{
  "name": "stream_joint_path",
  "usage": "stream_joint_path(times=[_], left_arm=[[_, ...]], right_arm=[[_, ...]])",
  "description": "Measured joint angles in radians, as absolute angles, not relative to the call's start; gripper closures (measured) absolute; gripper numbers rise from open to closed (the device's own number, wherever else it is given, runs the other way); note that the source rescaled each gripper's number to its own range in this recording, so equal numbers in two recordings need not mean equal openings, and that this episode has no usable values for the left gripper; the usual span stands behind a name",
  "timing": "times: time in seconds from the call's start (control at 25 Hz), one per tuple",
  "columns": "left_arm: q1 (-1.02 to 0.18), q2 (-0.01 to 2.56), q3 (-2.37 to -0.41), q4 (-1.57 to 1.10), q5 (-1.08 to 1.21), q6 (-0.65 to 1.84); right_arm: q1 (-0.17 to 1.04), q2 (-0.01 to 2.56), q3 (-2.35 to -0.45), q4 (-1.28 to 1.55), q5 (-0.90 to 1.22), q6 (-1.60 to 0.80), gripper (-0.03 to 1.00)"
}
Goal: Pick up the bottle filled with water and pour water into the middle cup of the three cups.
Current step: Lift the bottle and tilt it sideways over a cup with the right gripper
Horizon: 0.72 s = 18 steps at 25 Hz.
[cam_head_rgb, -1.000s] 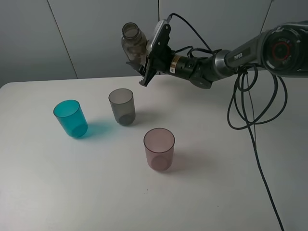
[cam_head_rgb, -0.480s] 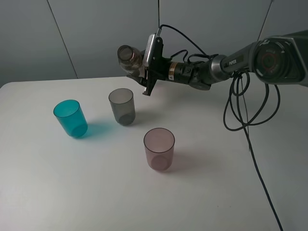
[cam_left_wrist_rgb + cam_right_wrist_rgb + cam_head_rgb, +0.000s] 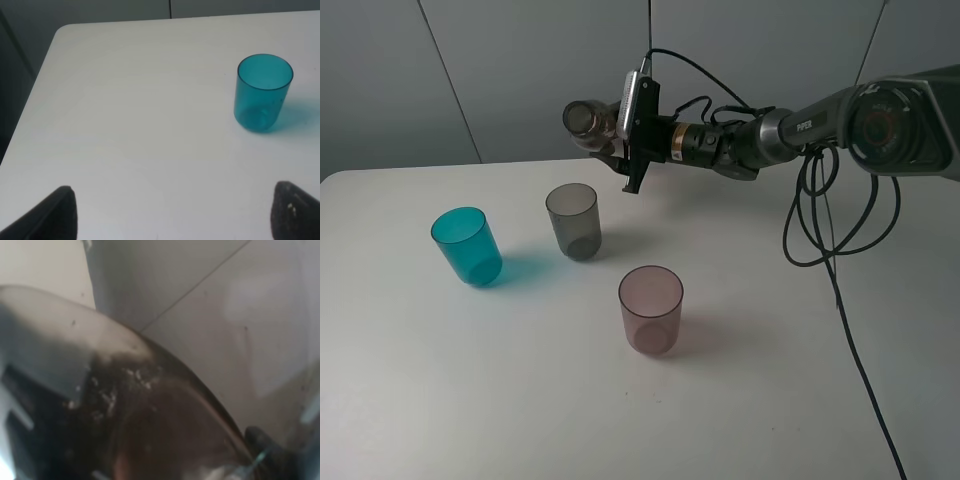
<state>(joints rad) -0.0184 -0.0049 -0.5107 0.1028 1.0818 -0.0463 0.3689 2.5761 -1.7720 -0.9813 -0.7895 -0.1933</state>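
My right gripper (image 3: 618, 138) is shut on the smoky brown bottle (image 3: 592, 119), held in the air tipped almost level with its mouth pointing left. It hangs above and a little behind the middle cup (image 3: 572, 220), a grey tumbler standing upright. No stream of water shows. The teal cup (image 3: 467, 246) stands to the left and the pinkish cup (image 3: 651, 308) nearer the front. The bottle (image 3: 165, 420) fills the right wrist view. In the left wrist view my left gripper (image 3: 177, 212) is open over bare table, well short of the teal cup (image 3: 263, 92).
The white table (image 3: 770, 380) runs to a grey wall behind. Black cables (image 3: 840, 230) hang from the right arm and trail across the table's right side. The table's left edge (image 3: 30, 105) shows in the left wrist view.
The right gripper has rolled the bottle from near upright to almost level, with its mouth swung left and lower. The cups have not moved.
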Motion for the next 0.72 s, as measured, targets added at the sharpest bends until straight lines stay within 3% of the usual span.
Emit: stream_joint_path(times=[0.72], left_arm=[[-0.018, -0.005, -0.511, 0.103, 1.082, -0.044]], right_arm=[[0.368, 2.576, -1.772, -0.971, -0.761, -0.365, 0.97]])
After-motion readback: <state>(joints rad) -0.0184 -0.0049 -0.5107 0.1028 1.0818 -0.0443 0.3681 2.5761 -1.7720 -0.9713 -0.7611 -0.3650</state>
